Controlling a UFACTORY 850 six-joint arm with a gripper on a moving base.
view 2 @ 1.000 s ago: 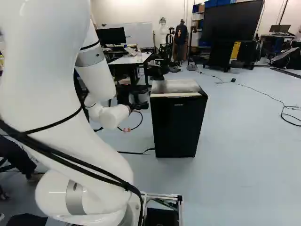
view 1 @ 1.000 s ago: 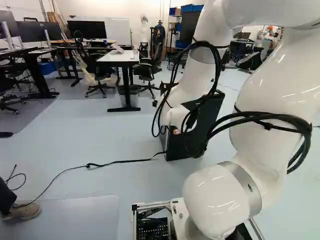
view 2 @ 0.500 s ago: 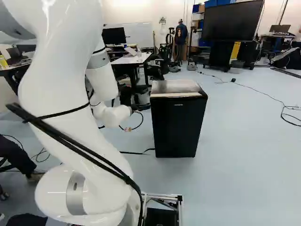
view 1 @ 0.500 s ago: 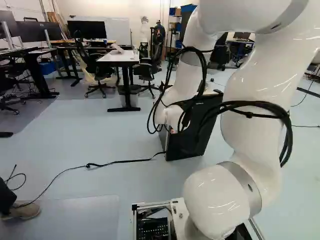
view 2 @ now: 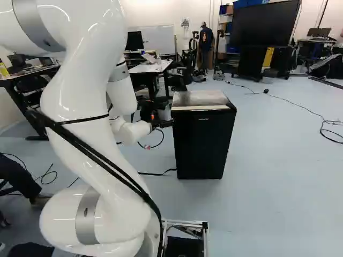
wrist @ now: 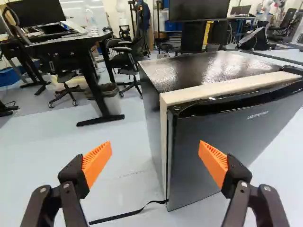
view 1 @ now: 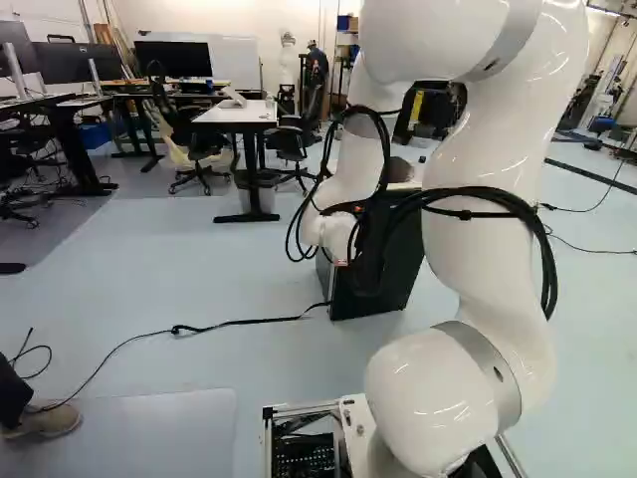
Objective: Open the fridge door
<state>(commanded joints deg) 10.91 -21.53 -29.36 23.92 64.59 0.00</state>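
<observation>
Fridge door (wrist: 222, 146) sits closed at one o'clock, ahead of the gripper (wrist: 155, 163), which is spread wide, grasping nothing; smooth-faced, probably stiff initially, then light: best hooked by its top lip (wrist: 236, 102).

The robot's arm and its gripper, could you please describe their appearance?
The arm is glossy white with rounded joints, grey metallic bands and black cables strapped along it. The gripper is black, with two fingers carrying ribbed orange pads.

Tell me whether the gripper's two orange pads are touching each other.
Apart. The wrist view shows a wide gap between the orange pads, a corner of the fridge visible through it.
</observation>
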